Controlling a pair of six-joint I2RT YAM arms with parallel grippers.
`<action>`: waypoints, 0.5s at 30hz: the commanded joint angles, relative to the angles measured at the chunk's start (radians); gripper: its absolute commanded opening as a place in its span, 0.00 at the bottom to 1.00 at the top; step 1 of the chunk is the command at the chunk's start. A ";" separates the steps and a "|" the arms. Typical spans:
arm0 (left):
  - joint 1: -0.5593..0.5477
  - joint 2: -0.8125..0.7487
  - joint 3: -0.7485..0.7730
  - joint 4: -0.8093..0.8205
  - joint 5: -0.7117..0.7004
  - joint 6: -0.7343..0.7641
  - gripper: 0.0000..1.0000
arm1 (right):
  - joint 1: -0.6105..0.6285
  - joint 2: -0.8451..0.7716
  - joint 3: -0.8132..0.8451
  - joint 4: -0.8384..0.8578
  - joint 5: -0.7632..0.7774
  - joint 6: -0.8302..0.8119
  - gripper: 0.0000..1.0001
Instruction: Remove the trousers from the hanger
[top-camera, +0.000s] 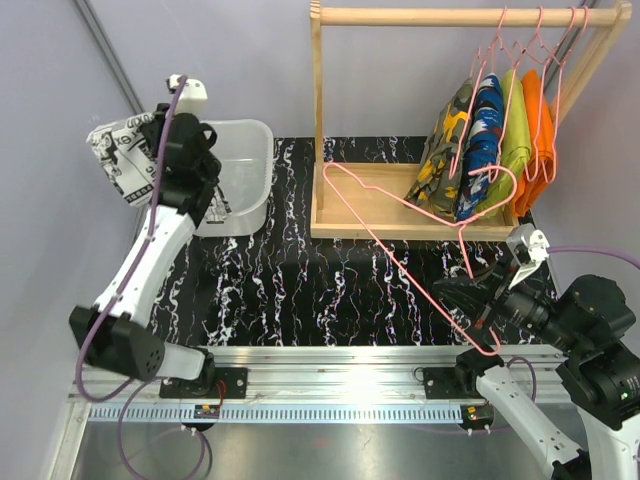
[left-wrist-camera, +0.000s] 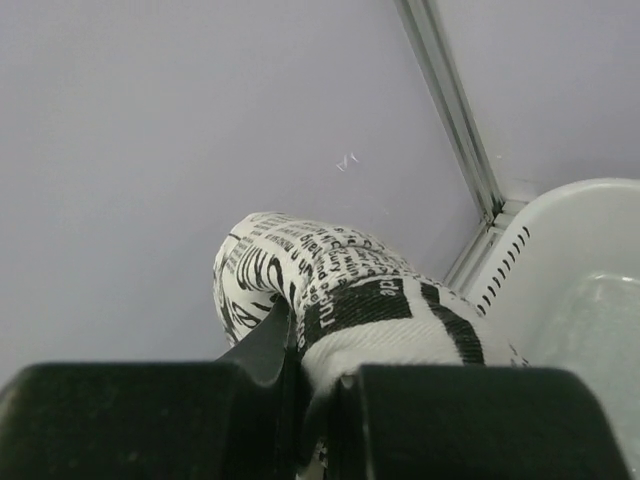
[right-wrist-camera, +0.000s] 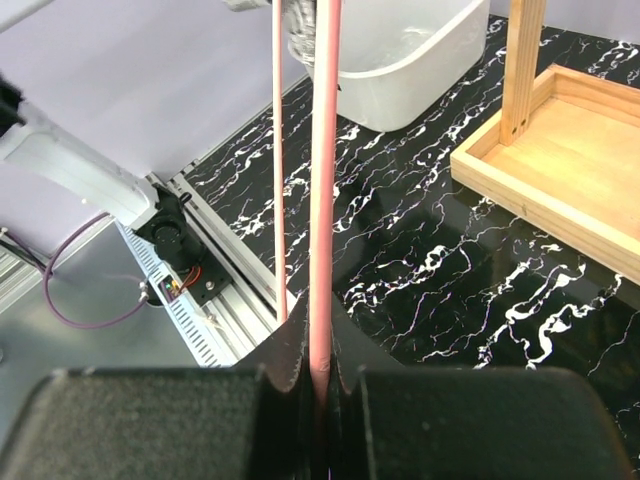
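Pink hanger (right-wrist-camera: 322, 200) pinched by right gripper (right-wrist-camera: 320, 372), left gripper (left-wrist-camera: 312, 352) clamps printed trousers (left-wrist-camera: 330, 280) beside the bin (left-wrist-camera: 560, 250); dropping now likely misses.

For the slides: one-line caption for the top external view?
Left hand holds the black-white trousers beside the bin; right hand grips a bare pink hanger near the wooden rack.

A robotics lab is indicated: a left arm (top-camera: 160, 245) and a right arm (top-camera: 525, 410) are bolted to a metal rail (top-camera: 340, 365) at the edge of a black marbled surface (top-camera: 300, 290). A purple cable (top-camera: 600, 252) is left exposed. Plain lilac walls (top-camera: 250, 60) are seen behind a small wooden clothes rack (top-camera: 317, 120) and a white tub (top-camera: 262, 190).
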 joint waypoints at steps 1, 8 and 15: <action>0.007 0.128 0.075 0.117 0.028 0.044 0.00 | 0.005 -0.016 -0.001 0.025 -0.050 0.019 0.00; 0.012 0.426 0.285 -0.009 0.034 0.036 0.00 | 0.005 -0.038 0.019 0.004 -0.060 0.024 0.00; 0.007 0.759 0.555 -0.291 0.005 -0.076 0.00 | 0.005 -0.024 0.022 0.016 -0.081 0.015 0.00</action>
